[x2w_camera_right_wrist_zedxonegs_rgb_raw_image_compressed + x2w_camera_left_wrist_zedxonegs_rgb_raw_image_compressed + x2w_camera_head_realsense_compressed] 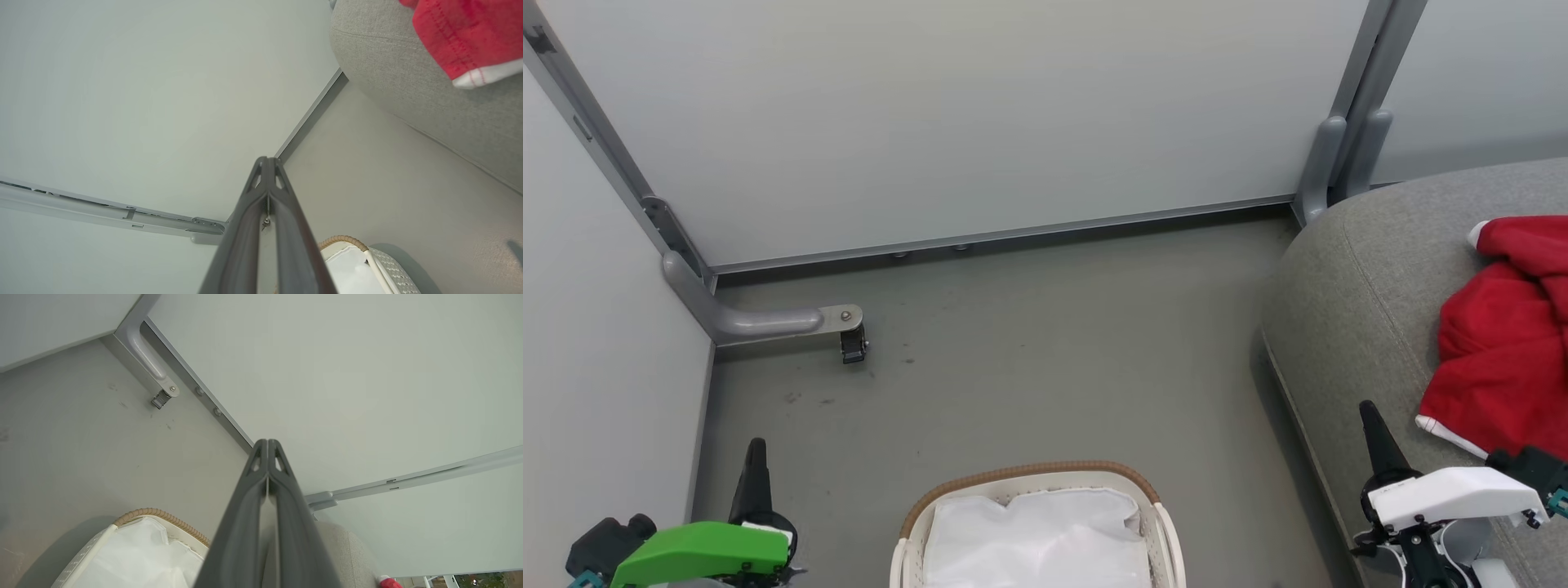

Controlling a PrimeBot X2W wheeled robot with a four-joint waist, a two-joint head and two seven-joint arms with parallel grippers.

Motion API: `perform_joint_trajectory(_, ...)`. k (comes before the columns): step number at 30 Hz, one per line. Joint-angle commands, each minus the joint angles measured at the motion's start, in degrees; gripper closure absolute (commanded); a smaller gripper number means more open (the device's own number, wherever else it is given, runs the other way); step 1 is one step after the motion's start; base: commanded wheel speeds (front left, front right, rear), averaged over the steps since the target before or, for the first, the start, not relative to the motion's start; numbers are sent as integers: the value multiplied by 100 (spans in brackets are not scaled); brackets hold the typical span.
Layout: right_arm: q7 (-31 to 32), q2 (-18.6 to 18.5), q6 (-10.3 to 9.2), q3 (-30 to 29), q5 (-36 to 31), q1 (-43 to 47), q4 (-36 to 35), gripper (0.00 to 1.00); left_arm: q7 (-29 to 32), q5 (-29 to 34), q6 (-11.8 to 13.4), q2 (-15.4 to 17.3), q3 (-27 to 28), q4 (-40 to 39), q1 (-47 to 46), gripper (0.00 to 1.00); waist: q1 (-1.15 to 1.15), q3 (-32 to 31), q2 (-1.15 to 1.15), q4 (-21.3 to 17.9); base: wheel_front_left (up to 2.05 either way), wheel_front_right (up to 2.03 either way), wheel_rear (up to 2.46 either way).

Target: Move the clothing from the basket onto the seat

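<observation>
Clothing (1503, 343) lies in a red heap on the seat (1356, 286) in the head view. It sits back from the seat's rounded end, with its white-trimmed hem draped toward the front edge. The basket (1029, 475) stands on the floor (1054, 351), off the seat's front edge and well apart from the heap. What shows inside it is plain white lining (1037, 539) with no red, though its near part is cut off. The left gripper (756, 457) hangs over the floor beside the basket. The right gripper (1372, 425) hangs over the seat's front edge, near the hem but apart from it. Each pair of fingers (754, 482) reads as one dark spike.

From the left wrist view, the left gripper (267, 457) has its fingers pressed flat together, grasping nothing. It points at the wall above the basket (163, 516). A sliver of red clothing (388, 582) shows far off, past the seat's end (343, 547).

From the right wrist view, the right gripper (267, 171) is likewise clenched on nothing. The clothing (461, 32) and its striped white hem rest on the seat (408, 81), off to one side of the fingertips and not touching them. The basket's rim (347, 240) lies near the fingers' base.

The moving looks all but done, so the step in hand is probably a last check. Doing it well means looking into the basket's hidden near part. If any red shows, the fingers should spread, pinch garment rather than lining, and lift straight up. The right fingers should also stay clear of the hem, because a snag could drag the heap off the seat's front edge.
</observation>
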Motion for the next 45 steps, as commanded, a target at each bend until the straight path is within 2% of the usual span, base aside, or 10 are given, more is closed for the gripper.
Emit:
perform_joint_trajectory(1,50,-30,-2,-39,184,-100,-92,100,46,-177,-24,37,40,-70,-175,100,0,0,0,-1,0,0,0)
perform_joint_trajectory(45,627,-26,-3,-242,2378,-103,-439,100,629,-2284,-46,49,226,-292,-408,100,0,-13,0,-35,0,0,0)
